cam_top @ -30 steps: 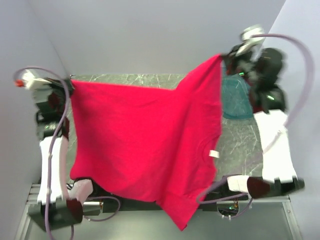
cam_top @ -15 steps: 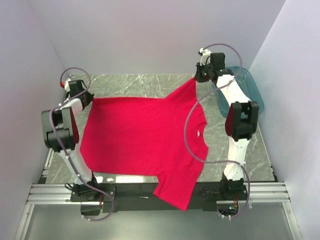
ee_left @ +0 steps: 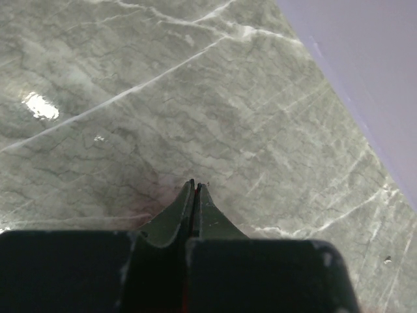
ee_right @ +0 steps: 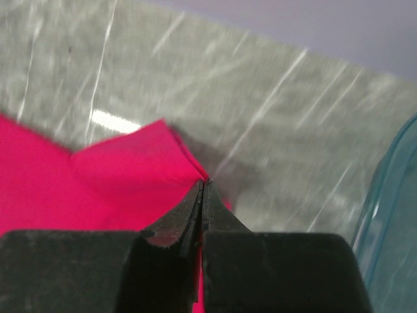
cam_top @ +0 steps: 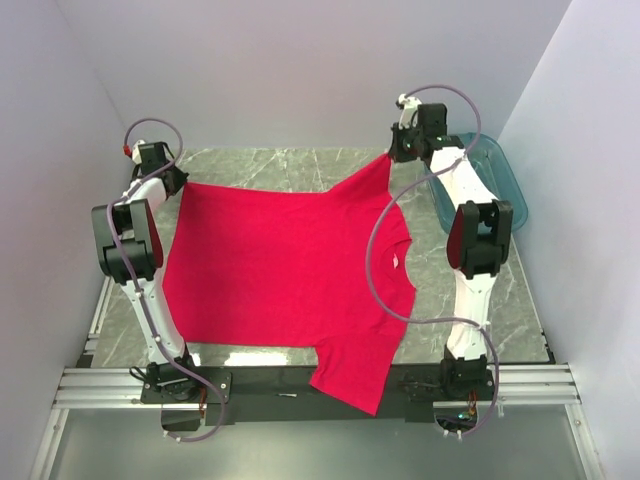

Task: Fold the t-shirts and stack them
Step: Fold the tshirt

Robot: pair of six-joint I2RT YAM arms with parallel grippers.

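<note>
While the right gripper (ee_right: 202, 186) pinches a corner of the red t-shirt (cam_top: 290, 270) at one o'clock, the left gripper (ee_left: 195, 187) is clamped on its ten o'clock corner. The t-shirt lies spread across the marble table (cam_top: 280, 160), one sleeve overhanging at six o'clock. A teal bin (cam_top: 497, 172) sits at two o'clock.

A plain bright red t-shirt (cam_top: 285, 265) is shown, marked by a small white neck label (cam_top: 398, 262); the table (cam_top: 290, 165) is patterned as grey-green marble crossed by pale veins; a bin (cam_top: 497, 175) is tinted translucent teal; the arms (cam_top: 466, 310) are coloured white and black; the walls (cam_top: 300, 70) are painted pale lilac.
</note>
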